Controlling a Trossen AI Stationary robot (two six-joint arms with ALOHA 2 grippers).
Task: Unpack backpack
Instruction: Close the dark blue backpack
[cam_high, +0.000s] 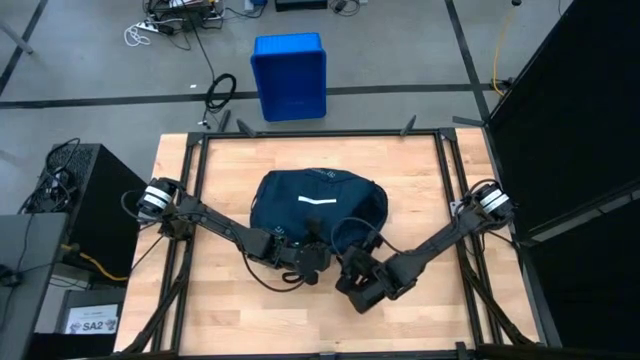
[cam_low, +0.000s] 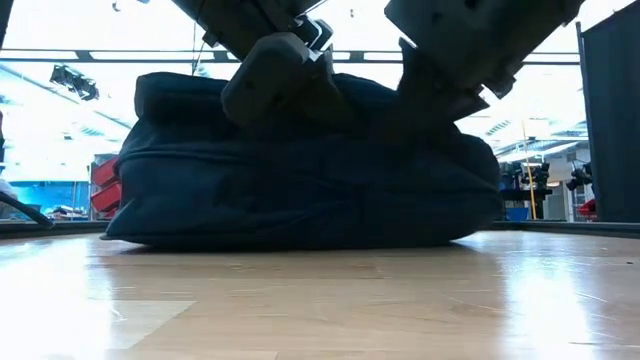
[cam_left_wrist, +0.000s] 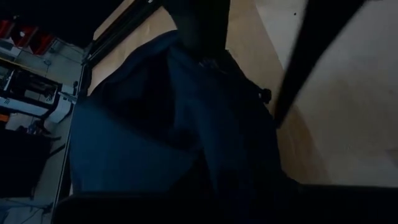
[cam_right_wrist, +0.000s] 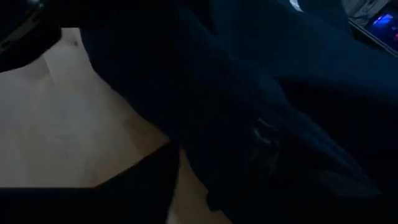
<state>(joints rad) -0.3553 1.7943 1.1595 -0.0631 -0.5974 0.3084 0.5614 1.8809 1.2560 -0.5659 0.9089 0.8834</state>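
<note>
The work surface is 1 light wooden table (cam_high: 220, 310) bordered by a black metal frame (cam_high: 320, 133). It stands on a grey concrete floor (cam_high: 400, 50) crossed by dark lines. In the low view the room behind shows ceiling lights and red and blue equipment, too small to identify.

1 backpack (cam_high: 318, 203), dark navy with 1 white stripe, lies at the centre of the table and is the largest item on it. In the low view it rests flat on the wood and blocks most of the room behind.

1 black panel (cam_high: 570, 110) stands right of the table. 1 black cabinet (cam_high: 85, 195) with cables stands left of it. 1 bright blue plastic bin (cam_high: 289, 75) sits on the floor beyond the far edge, well apart from the backpack. 1 coil of black cable (cam_high: 221, 90) lies near the bin.

2 dark arms reach in from the sides and meet at the backpack's near edge. The left gripper (cam_high: 312, 252) is pressed together against the fabric; whether it pinches any cannot be told. The right gripper (cam_high: 352, 248) sits at the fabric just beside it; its fingers are about half open; whether they are moving cannot be told.
</note>
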